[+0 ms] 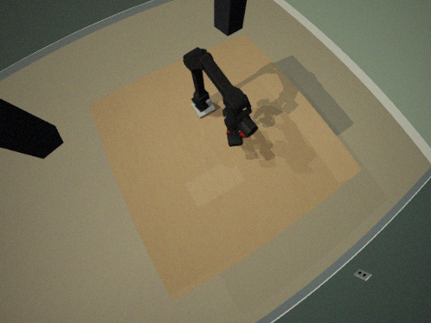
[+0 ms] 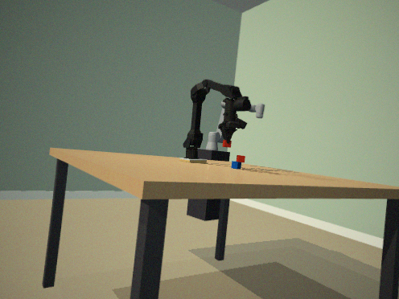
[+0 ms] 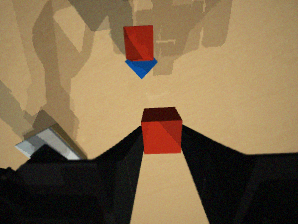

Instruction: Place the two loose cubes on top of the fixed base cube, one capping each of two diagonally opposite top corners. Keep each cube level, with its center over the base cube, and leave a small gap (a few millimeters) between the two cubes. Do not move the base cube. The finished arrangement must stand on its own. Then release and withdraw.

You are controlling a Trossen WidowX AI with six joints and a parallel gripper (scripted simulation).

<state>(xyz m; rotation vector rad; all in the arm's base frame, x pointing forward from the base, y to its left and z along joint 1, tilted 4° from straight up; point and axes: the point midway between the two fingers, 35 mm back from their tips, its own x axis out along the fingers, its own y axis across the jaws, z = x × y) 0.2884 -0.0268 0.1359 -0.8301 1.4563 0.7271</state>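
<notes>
My gripper (image 3: 160, 129) (image 2: 227, 141) (image 1: 237, 137) is shut on a red cube (image 3: 161, 134) (image 2: 227, 143) and holds it level in the air, well above the table. The blue base cube (image 3: 141, 68) (image 2: 236, 165) stands on the wooden table (image 2: 169, 177) ahead of the gripper. A second red cube (image 3: 138, 42) (image 2: 240, 158) sits on top of the blue cube, shifted toward one corner. In the exterior view the held cube hangs up and to the left of this stack. In the overhead view the arm hides the stack.
The arm's base stands on a grey-white plate (image 1: 203, 110) (image 3: 46, 144) (image 2: 195, 161). A paler rectangle (image 1: 215, 184) is marked on the table top. Two black posts (image 1: 229, 16) (image 1: 26, 130) stand beside the table. A grey-white arm (image 2: 257, 109) shows behind the robot.
</notes>
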